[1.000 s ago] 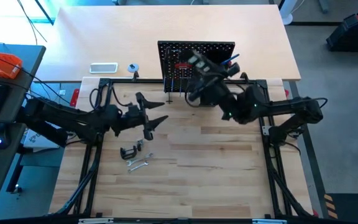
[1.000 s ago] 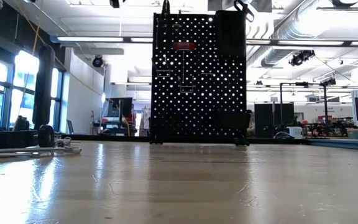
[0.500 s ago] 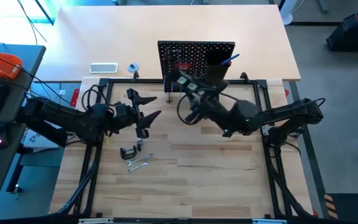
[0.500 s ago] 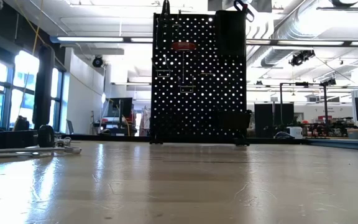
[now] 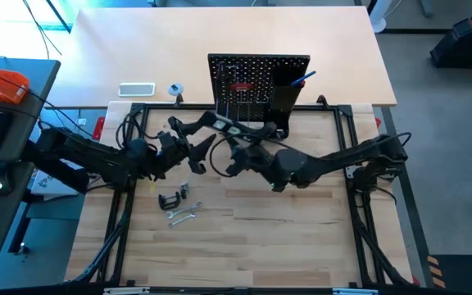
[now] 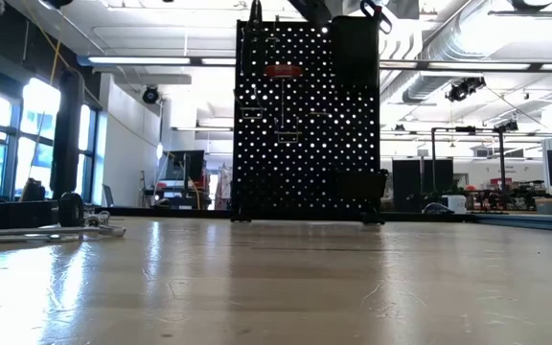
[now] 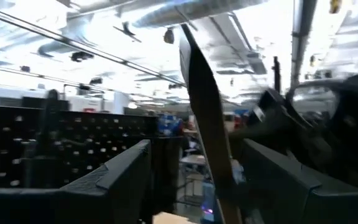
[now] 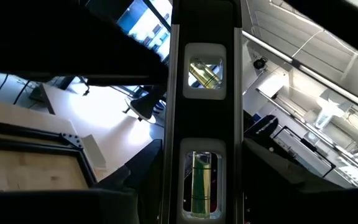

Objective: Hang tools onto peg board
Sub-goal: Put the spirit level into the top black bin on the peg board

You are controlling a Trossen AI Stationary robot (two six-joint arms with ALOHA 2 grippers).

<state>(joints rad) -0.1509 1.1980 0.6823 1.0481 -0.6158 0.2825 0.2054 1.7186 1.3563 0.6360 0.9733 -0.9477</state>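
Both hands meet just in front of the peg board [image 5: 258, 78]. The right hand [image 5: 229, 129] and the left hand [image 5: 188, 133] each grip the black-and-silver bar [image 8: 205, 112].

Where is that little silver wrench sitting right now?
In the high view the silver wrench lies flat on the wooden table, left of centre, just in front of the black C-clamp and below the left gripper.
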